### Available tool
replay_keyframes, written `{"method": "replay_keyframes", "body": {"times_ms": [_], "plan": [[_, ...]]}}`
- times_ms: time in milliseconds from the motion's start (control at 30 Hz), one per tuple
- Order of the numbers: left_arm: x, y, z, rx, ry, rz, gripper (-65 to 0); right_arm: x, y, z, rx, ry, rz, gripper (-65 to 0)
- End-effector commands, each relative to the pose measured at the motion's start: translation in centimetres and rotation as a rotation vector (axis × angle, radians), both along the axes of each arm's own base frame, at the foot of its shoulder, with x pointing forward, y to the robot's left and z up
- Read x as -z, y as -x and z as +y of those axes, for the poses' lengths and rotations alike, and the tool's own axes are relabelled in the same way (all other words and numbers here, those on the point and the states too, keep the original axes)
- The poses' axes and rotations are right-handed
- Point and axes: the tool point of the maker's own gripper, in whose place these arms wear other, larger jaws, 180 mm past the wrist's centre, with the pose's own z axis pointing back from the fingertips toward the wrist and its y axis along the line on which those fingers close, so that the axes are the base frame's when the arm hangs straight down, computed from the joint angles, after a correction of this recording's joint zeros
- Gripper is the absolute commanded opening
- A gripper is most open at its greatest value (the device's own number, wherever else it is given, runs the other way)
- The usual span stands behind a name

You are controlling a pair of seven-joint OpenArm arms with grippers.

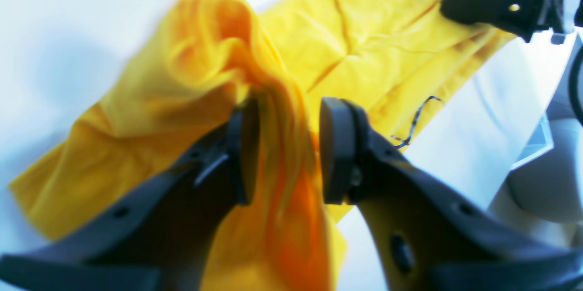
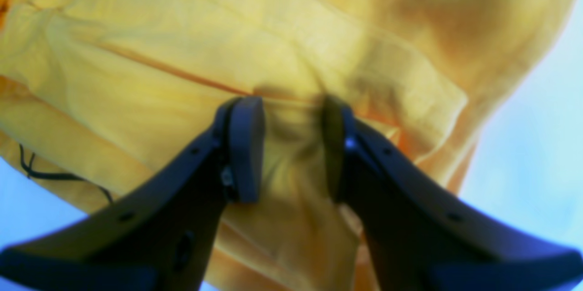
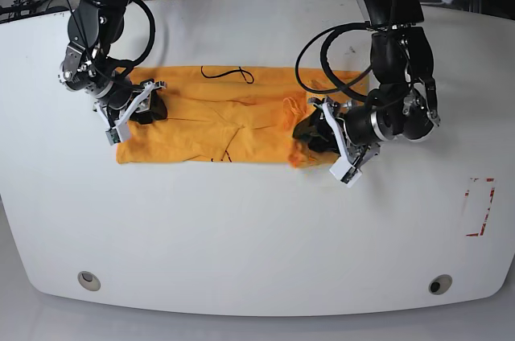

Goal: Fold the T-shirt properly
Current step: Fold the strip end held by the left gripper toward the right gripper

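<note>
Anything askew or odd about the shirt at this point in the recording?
Yes: the T-shirt lies flat as a strip, but its end at the left gripper is bunched into a raised ridge between the parted jaws.

2 glossy black arms carry looping black cables and dark curved fingers with flat pads.

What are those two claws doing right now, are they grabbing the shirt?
Left gripper: jaws parted, a bunch of the T-shirt between them, not squeezed; looks open.
Right gripper: jaws apart with cloth between them; whether it grips cannot be told.
</note>
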Motion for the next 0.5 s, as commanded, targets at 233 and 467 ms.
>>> {"method": "replay_keyframes", "body": {"times_ms": [233,467], "plan": [[-5.1,-0.1,-8.1,0.177,0.109,-0.089,-40.0,1.9,2.2,-1.0,-0.020,0.076,0.124,-43.9],[-6.9,-0.7,-4.5,0.136,-0.036,-0.208,-40.0,-1.0,0.2,-1.3,-0.033,0.125,0.047,-43.3]]}}
